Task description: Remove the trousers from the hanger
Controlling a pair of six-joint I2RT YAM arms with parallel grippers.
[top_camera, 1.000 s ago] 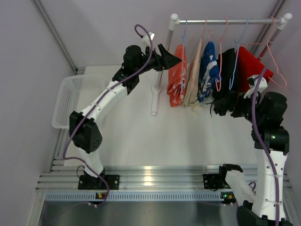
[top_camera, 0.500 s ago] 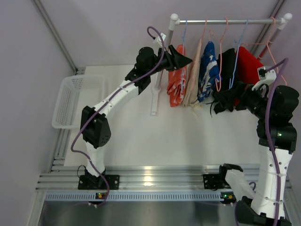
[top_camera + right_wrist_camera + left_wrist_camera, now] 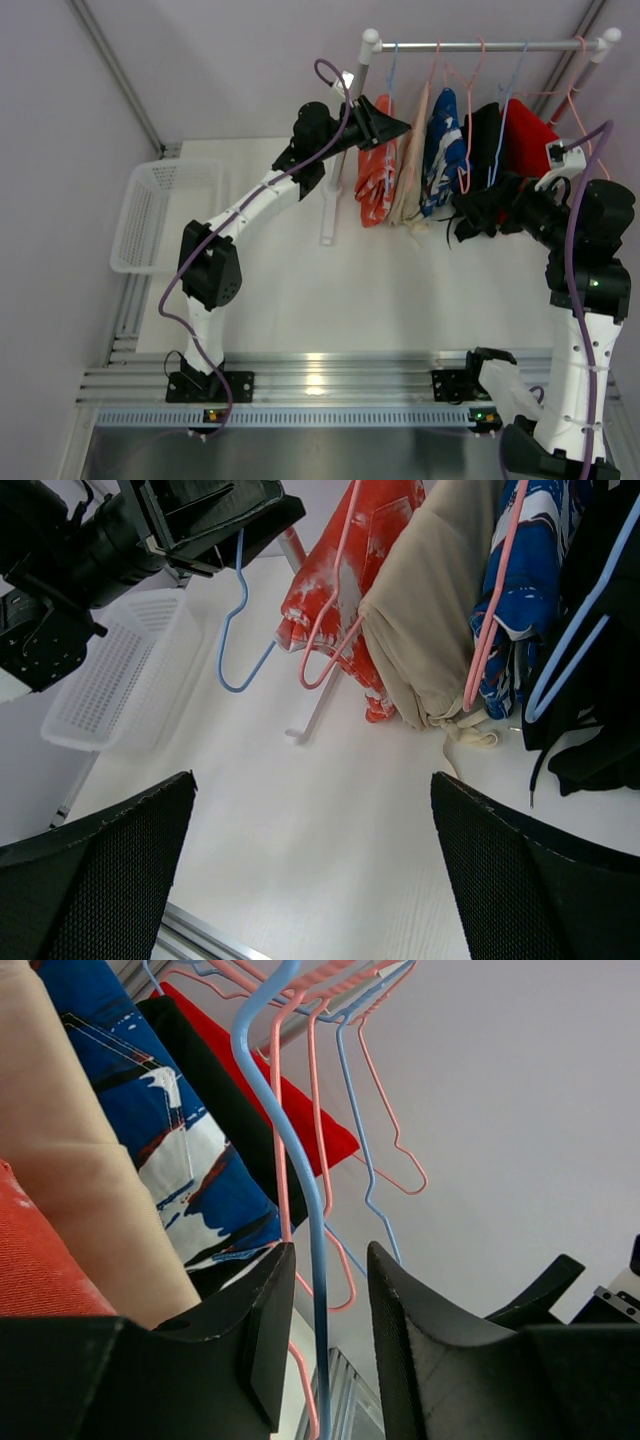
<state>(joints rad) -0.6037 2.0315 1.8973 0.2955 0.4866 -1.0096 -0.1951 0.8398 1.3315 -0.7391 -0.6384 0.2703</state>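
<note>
Five trousers hang on wire hangers from a rail (image 3: 480, 45): orange-red with white marks (image 3: 375, 175), beige (image 3: 410, 170), blue patterned (image 3: 440, 150), black (image 3: 483, 140) and red (image 3: 530, 140). My left gripper (image 3: 395, 125) is up by the rail at the orange-red pair. In the left wrist view its jaws (image 3: 330, 1300) stand narrowly apart around a blue hanger wire (image 3: 300, 1160) and do not touch it. My right gripper (image 3: 472, 215) is low in front of the black trousers (image 3: 600, 680), wide open and empty (image 3: 320, 860).
A white plastic basket (image 3: 150, 210) sits at the table's left edge. The rack's white post and foot (image 3: 330, 200) stand left of the clothes. Beige drawstrings (image 3: 470, 735) trail onto the table. Grey walls close in behind and at the right.
My left arm has moved a little right by the rail, bringing its jaws around the blue hanger wire. My right arm has shifted a little right and up; both are nearly still in the last half second.
</note>
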